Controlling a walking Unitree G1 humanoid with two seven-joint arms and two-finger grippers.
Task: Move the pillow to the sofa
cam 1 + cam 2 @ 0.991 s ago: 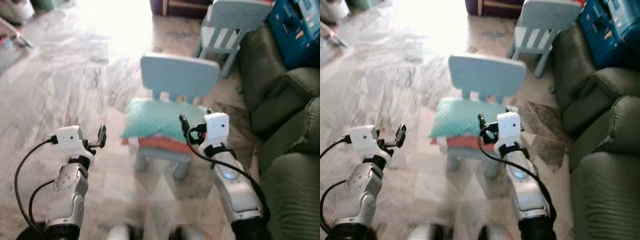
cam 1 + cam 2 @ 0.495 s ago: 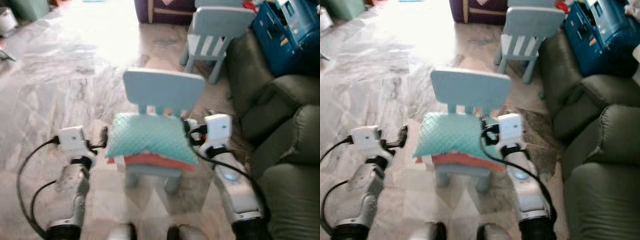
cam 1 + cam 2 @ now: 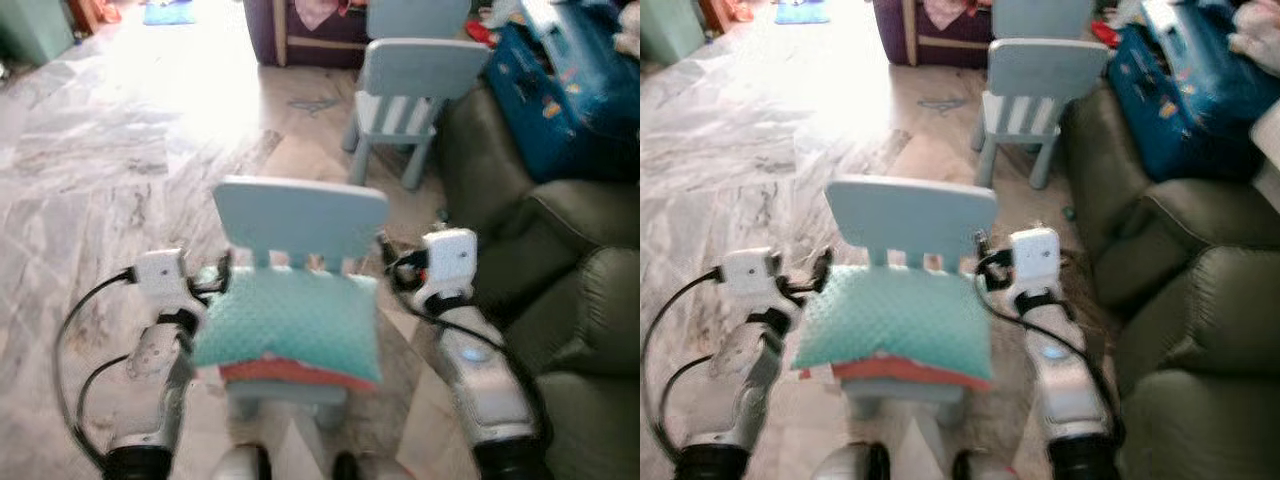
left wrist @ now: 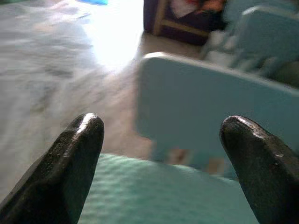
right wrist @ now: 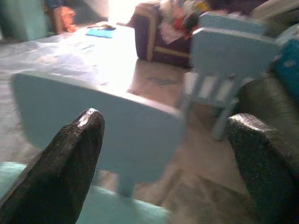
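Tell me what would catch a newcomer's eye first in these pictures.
The teal pillow stands out, lying on the seat of a small pale blue chair directly in front of the robot, with something orange-red under it. The left gripper and right gripper, both open, flank the pillow's back corners. To the robot's right sits the dark green sofa, and a second pale blue chair stands farther back.

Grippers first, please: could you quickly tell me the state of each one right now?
Left gripper: open, holding nothing, at the left edge of the teal pillow.
Right gripper: open, holding nothing, at the pillow's right edge.
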